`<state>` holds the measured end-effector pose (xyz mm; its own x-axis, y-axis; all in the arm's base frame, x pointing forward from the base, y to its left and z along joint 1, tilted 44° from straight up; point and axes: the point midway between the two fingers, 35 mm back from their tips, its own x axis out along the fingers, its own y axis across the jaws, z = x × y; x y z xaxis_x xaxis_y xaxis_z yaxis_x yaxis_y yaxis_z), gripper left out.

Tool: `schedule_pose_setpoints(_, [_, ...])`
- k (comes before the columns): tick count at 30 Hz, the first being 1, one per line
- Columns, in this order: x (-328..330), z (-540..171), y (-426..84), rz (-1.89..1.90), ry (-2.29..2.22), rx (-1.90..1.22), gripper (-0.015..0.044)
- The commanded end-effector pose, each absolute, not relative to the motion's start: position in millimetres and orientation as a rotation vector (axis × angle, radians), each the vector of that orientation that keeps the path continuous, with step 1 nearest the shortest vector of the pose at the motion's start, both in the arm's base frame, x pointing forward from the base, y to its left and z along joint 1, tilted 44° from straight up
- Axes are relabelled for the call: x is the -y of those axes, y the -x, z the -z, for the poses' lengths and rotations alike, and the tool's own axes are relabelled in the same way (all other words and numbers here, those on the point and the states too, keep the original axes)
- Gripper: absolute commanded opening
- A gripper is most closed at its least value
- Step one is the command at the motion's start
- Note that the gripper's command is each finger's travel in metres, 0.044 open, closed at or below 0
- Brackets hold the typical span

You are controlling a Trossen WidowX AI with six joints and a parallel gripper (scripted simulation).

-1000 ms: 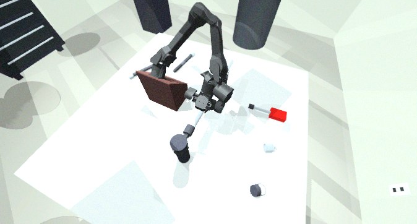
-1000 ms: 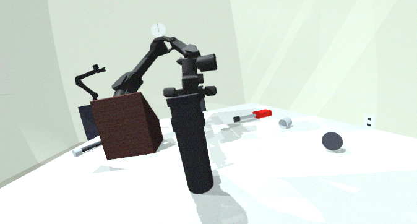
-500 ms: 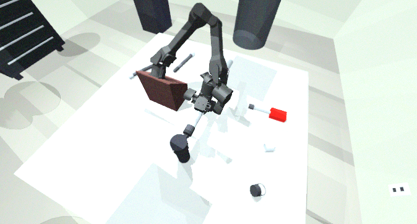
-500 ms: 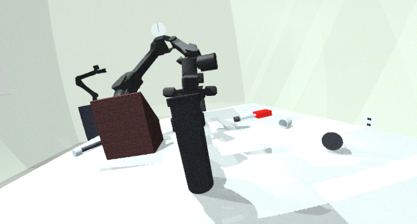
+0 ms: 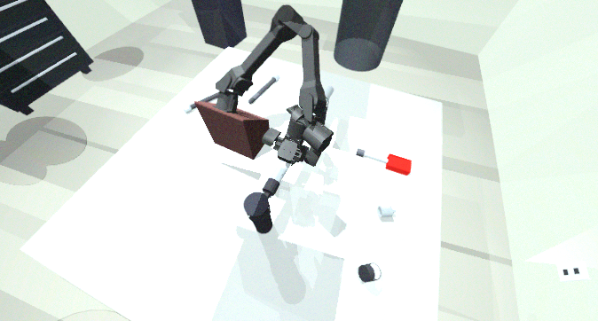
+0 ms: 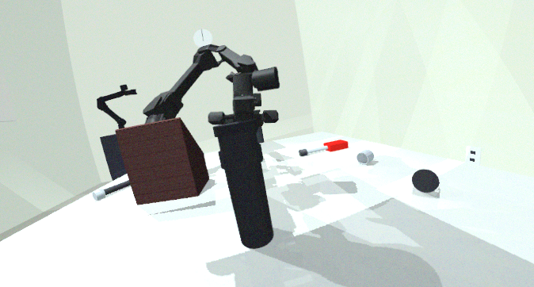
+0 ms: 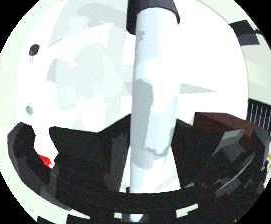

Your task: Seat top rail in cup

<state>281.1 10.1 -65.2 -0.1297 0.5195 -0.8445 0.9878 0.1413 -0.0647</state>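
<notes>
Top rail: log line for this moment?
end effector: shut on top rail | rail end: at rail-end cup | post: upright | release: not done

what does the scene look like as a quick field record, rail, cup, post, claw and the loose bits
rail: pale tube running from the claw toward the post
cup: dark sleeve around the rail's end, beside the post top
post: dark upright cylinder
claw: shut on the rail
seating depth: cannot tell
block: brown box beside the arm
loose bits: red-handled tool, small pale cylinder, dark round cap
</notes>
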Motion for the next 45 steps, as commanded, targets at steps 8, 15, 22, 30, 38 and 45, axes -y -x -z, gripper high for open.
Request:
schedule_pose_setpoints(8, [-10, 65, -281, 0.877, -1.457, -1.741, 0.0026])
schedule_pose_setpoints(15, [-10, 65, -281, 0.877, -1.457, -1.741, 0.0210])
schedule_pose_setpoints(22, [-11, 49, -282, 0.877, -1.457, -1.742, 0.0394])
schedule_pose_setpoints(30, [-13, 12, -281, 0.877, -1.457, -1.742, 0.0440])
schedule_pose_setpoints(38, [-1, -6, -281, 0.878, -1.452, -1.744, 0.0440])
schedule_pose_setpoints(45, [10, -26, -281, 0.877, -1.452, -1.745, 0.0440])
